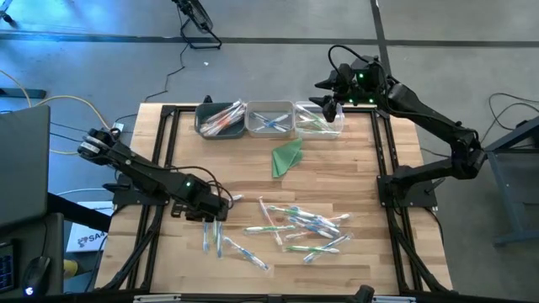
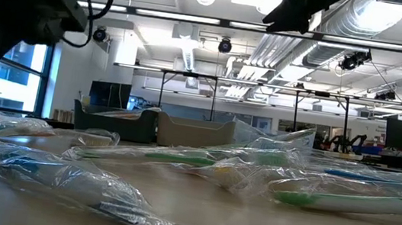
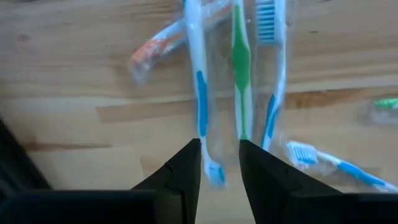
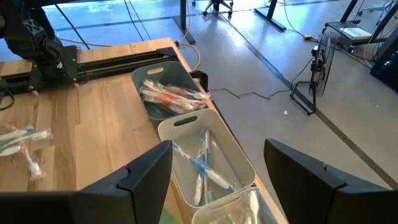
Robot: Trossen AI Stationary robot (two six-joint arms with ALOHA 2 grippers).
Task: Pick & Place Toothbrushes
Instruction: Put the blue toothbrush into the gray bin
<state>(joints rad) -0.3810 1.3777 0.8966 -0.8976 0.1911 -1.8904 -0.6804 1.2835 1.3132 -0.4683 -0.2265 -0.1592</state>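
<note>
1. You are working on a wooden bench [image 1: 354, 168] with three bins in a row along its far edge: a dark bin [image 1: 221, 119] holding orange-accented brushes, a pale middle bin [image 1: 270, 119] holding blue ones, and a clear bin [image 1: 319, 118] with green ones. The sort looks to be by colour.
2. The loose toothbrushes [image 1: 303, 229], each in a clear wrapper, are lying scattered over the near half of the bench, well apart from the bins. A folded green cloth [image 1: 287, 157] is sitting between the pile and the bins; leave it.
3. Your left gripper [image 3: 219, 165] is hanging low over the near-left brushes, jaws partly apart with nothing between them. A blue-handled toothbrush [image 3: 200, 99] and a green-handled toothbrush [image 3: 240, 68] are lying side by side just ahead of the jaws.
4. Centre on one handle only before closing, likely the blue one; the wrappers are slick and touching, so a wide bite risks dragging the neighbour along.
5. Your right gripper [image 4: 217, 180] is waiting above the bins, jaws wide and empty.
6. Writing: none is legible on brushes or bins; a white sheet at the bench's near-left corner carries print too small to read.
</note>
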